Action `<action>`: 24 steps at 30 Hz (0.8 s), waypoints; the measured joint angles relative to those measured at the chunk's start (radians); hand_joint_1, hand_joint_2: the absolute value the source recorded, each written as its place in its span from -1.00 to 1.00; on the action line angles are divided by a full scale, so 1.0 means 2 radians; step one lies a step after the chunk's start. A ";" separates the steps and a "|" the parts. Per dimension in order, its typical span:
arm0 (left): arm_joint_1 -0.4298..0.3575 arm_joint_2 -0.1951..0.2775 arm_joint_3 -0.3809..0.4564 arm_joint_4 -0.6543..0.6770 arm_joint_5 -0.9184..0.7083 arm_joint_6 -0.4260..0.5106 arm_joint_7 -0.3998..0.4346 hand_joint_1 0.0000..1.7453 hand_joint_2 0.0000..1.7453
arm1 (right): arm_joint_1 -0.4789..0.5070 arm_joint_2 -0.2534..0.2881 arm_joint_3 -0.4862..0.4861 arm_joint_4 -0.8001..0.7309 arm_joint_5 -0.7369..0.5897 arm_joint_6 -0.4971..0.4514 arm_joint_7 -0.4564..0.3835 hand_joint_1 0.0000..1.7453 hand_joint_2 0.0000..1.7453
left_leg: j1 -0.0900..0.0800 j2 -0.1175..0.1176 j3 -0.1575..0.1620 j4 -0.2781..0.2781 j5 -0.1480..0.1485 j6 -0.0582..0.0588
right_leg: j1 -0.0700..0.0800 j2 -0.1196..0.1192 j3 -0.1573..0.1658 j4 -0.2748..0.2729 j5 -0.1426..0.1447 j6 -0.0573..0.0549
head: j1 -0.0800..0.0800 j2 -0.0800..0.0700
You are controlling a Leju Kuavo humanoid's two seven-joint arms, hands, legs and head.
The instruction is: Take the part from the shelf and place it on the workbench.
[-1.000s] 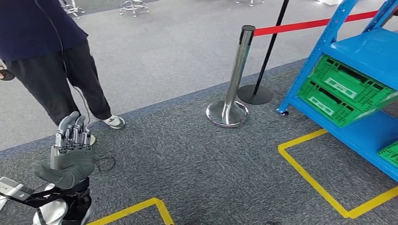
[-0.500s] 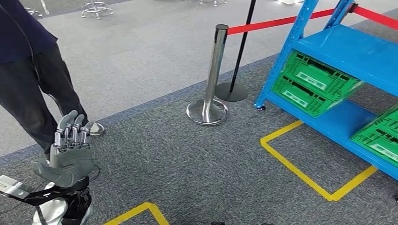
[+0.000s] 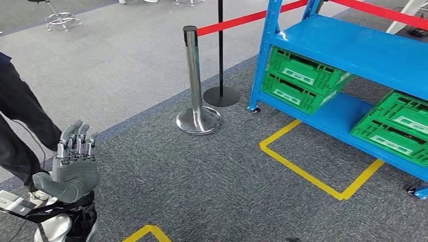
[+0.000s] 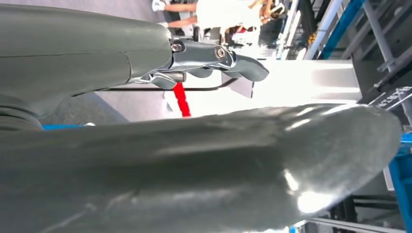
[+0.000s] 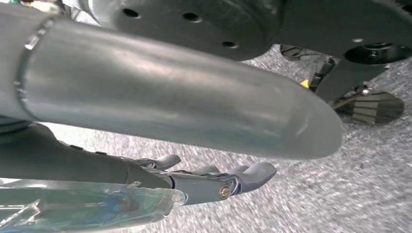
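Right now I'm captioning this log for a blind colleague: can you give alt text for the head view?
A blue shelf holding green crates stands at right on grey carpet marked with yellow tape. The robot's left hand is raised, empty, fingers up, near a chrome stanchion with red belt.

No text, brand or number can be read anywhere. The green crates (image 3: 298, 80) on the blue shelf (image 3: 353, 48) carry pale label plates on their front walls, one on each crate of the stacked pair near the shelf's left post and one on the crates (image 3: 396, 128) toward its right end, but whatever is printed on them is too small and blurred to make out. In the left wrist view a dark angled plate (image 4: 394, 97) at the picture's right edge bears a short line of light characters, also too blurred to read. The yellow floor tape (image 3: 308, 171) forms plain outlines with no lettering
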 joint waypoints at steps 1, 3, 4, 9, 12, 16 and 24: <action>0.000 0.000 0.000 0.000 0.000 0.000 0.000 -1.00 -1.00 | 0.000 0.000 0.000 0.000 0.000 0.000 0.000 -1.00 -1.00 | 0.000 -0.001 0.006 -0.015 0.015 0.001 | 0.000 0.006 0.000 0.000 0.000 0.000 | 0.000 0.000; 0.000 0.000 0.000 0.000 0.000 0.001 0.000 -1.00 -1.00 | 0.001 0.000 0.000 0.000 0.000 0.000 0.000 -1.00 -1.00 | 0.002 -0.014 0.035 -0.080 0.051 0.002 | -0.001 0.017 0.001 0.001 0.001 0.003 | 0.000 0.000; 0.000 0.000 0.000 0.000 0.000 0.001 0.000 -1.00 -1.00 | 0.000 0.000 0.000 0.000 0.000 0.000 0.000 -1.00 -1.00 | 0.003 -0.022 0.049 -0.109 0.061 0.002 | -0.001 0.022 0.000 0.002 0.001 0.006 | 0.000 0.000; -0.002 0.000 0.000 0.000 0.001 0.002 0.000 -1.00 -1.00 | 0.004 0.000 0.000 0.000 0.001 0.000 0.001 -1.00 -1.00 | 0.003 -0.021 0.063 -0.140 0.066 0.014 | -0.002 0.031 -0.009 0.002 0.000 0.020 | 0.000 0.000; -0.001 -0.001 0.000 0.000 0.001 0.002 0.000 -1.00 -1.00 | 0.003 0.000 0.000 0.000 0.001 0.000 0.001 -1.00 -1.00 | 0.002 -0.006 0.064 -0.142 0.066 0.022 | 0.000 -0.005 -0.042 0.071 -0.040 0.025 | 0.004 0.000; -0.001 -0.001 0.000 0.001 0.001 0.002 0.000 -1.00 -1.00 | 0.003 0.000 0.000 0.000 0.001 0.000 0.002 -1.00 -1.00 | 0.000 0.013 0.067 -0.141 0.063 0.024 | -0.001 -0.018 -0.069 0.132 -0.056 0.027 | 0.004 0.000; -0.002 -0.001 0.000 0.001 0.002 0.002 0.000 -1.00 -1.00 | 0.002 0.000 0.000 0.000 0.002 0.000 0.002 -1.00 -1.00 | -0.003 0.033 0.076 -0.140 0.054 0.005 | 0.002 -0.031 0.000 0.003 -0.003 0.011 | 0.003 0.000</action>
